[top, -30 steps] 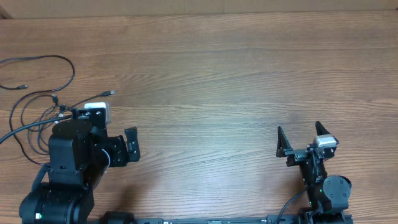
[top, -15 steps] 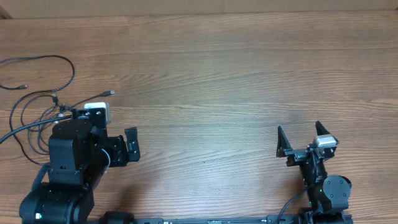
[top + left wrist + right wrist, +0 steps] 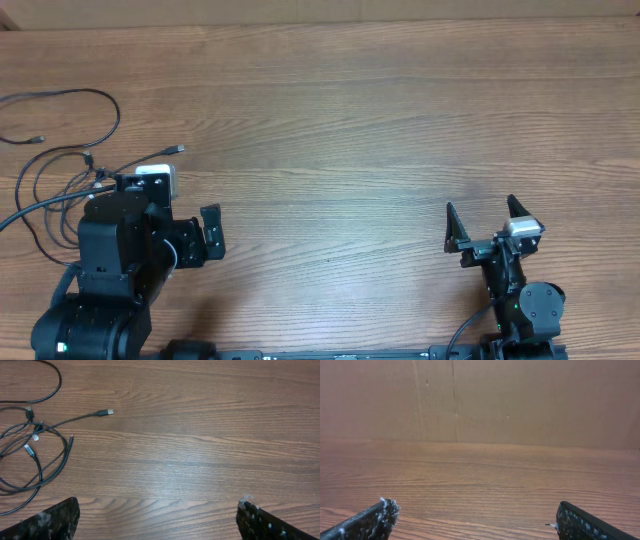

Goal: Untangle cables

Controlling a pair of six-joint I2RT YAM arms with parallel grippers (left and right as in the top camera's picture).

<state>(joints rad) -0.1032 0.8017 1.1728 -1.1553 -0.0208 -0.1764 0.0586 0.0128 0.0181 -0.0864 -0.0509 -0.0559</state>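
Arms held well above the tabletop [image 3: 330,120], left pincer [image 3: 159,505] and right pincer [image 3: 481,208] both spread wide, holding nothing; cables [image 3: 37,427] lay tangled beyond the left one, untouched.

It looks like a robotics lab bench rather than a home: a black, motor-jointed left arm [image 3: 110,270] and right arm [image 3: 520,295] are fixed at the edge of a wood-grain table [image 3: 350,120] strewn with thin cables [image 3: 36,436] and backed by a plain brown board [image 3: 480,400].
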